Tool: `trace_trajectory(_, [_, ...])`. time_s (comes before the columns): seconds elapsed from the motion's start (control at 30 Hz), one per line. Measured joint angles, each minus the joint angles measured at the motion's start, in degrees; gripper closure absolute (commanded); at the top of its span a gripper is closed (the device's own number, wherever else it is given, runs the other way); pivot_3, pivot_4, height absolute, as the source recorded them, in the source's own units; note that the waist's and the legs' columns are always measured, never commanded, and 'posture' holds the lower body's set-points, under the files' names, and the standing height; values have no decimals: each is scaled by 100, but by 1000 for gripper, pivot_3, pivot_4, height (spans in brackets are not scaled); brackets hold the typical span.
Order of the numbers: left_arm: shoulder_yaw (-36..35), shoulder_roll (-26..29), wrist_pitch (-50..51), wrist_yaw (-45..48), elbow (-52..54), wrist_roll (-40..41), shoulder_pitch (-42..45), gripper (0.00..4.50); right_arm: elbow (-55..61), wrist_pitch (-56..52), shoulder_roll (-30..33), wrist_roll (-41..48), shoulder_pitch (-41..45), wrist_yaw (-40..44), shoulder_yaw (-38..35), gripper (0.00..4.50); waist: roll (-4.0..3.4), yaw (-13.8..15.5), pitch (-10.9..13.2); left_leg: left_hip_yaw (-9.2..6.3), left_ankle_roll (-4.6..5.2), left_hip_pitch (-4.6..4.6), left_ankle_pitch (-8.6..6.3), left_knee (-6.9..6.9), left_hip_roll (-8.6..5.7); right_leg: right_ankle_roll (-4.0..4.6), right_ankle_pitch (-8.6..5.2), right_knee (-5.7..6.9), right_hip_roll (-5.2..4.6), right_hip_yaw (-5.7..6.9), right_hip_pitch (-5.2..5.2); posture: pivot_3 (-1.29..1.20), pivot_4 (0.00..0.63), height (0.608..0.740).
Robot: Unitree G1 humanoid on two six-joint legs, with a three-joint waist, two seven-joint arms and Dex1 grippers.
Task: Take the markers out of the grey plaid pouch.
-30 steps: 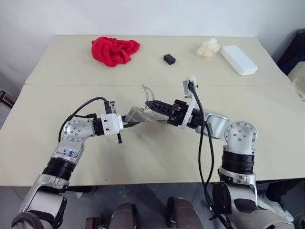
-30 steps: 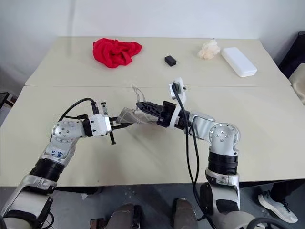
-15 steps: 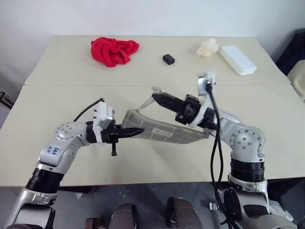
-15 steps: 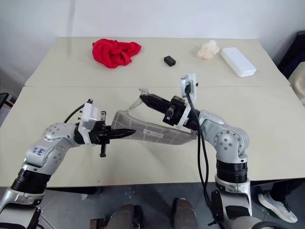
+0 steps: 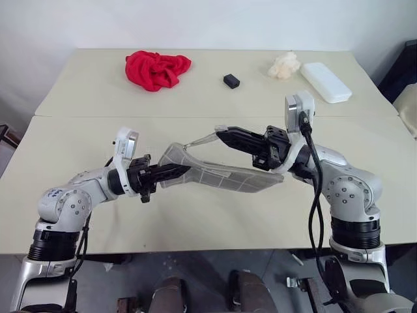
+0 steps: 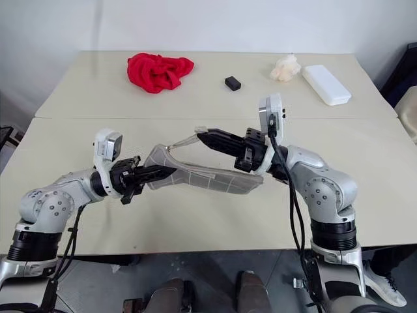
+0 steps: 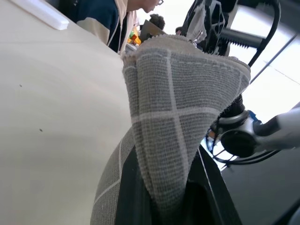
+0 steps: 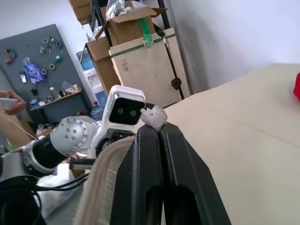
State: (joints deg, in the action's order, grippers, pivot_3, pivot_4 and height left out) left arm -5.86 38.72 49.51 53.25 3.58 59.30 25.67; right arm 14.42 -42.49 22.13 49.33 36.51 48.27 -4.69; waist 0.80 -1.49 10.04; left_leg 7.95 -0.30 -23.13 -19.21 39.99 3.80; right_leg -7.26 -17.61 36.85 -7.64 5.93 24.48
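Note:
The grey plaid pouch (image 5: 225, 177) hangs stretched out above the near table, held between both arms. My left gripper (image 5: 184, 170) is shut on the pouch's left end; in the left wrist view the fabric (image 7: 187, 108) bunches over its fingers (image 7: 133, 197). My right gripper (image 5: 221, 134) sits higher and points left, shut on a small white pull tab (image 8: 153, 116). A thin strap runs from the tab down to the pouch's left end. The markers are hidden.
On the far table lie a red cloth (image 5: 157, 68), a small black block (image 5: 230, 81), a cream crumpled lump (image 5: 285, 65) and a white oblong case (image 5: 326, 81). A person (image 7: 110, 18) is beyond the table in the left wrist view. Cardboard boxes (image 8: 136, 51) stand behind.
The pouch, bunched up between the grippers a second ago, is now pulled out long. Both wrists have rolled, and the right gripper has risen and drawn back to the right.

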Motion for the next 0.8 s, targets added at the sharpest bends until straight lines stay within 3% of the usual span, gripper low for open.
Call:
trace_trajectory(0.1, [62, 292, 362, 171, 75, 42, -104, 4500, -131, 670, 172, -603, 152, 319, 326, 4492, 0, -12, 0, 1, 0, 1, 0, -1, 0, 0, 0, -1, 1, -1, 1, 0, 150, 740])
trace_trajectory(0.17, [62, 590, 465, 244, -108, -224, -489, 4500, -316, 1359, 348, -917, 315, 397, 14, 4492, -17, -19, 1, 16, -1, 12, 0, -10, -2, 0, 0, -1, 0, -12, 3, 0, 150, 740])
trace_trajectory(0.23, [72, 447, 516, 164, -346, -403, -617, 4500, -333, 1496, 381, -948, 454, 451, -125, 4492, -15, 4, 2, 10, -4, 10, 2, -9, 2, 1, -1, -1, 4, -6, 3, 0, 150, 740])
trace_trajectory(0.43, [10, 172, 652, -25, -442, -527, -235, 4500, 173, 1174, -22, -601, 422, 541, 502, 4492, -10, 13, -2, 8, -4, 8, 2, 2, -1, 2, 0, 7, 0, -8, 0, 0, 150, 740])
trace_trajectory(0.5, [27, 137, 37, 42, -450, -981, -290, 4500, 232, 1080, 87, -598, 309, 545, 502, 4492, -10, 13, -2, 8, -4, 8, 2, 0, -1, 2, 0, 5, 0, -6, 0, 0, 150, 740])
trace_trajectory(0.6, [285, -50, -2282, 59, -529, -2486, -389, 4500, 222, 566, 347, -571, 219, 285, 499, 4492, -10, 15, -1, 11, -4, 7, 2, 2, -1, 5, 2, 3, 1, -5, 0, 0, 150, 740])
trace_trajectory(0.7, [536, -248, -4416, 75, -862, -3691, -322, 4500, 192, -200, 475, -268, 221, -38, 441, 3902, -10, 15, -2, 13, -4, 8, 2, 1, -1, 6, 2, 3, 1, -5, 1, 0, 150, 740])
trace_trajectory(0.8, [722, -390, -5899, -96, -1368, -4578, -19, 4500, 136, -905, 506, 50, 348, -300, 436, 2949, -10, 22, -2, 14, -3, 7, 2, 2, -1, 6, 3, 3, 0, -5, 1, 0, 150, 740])
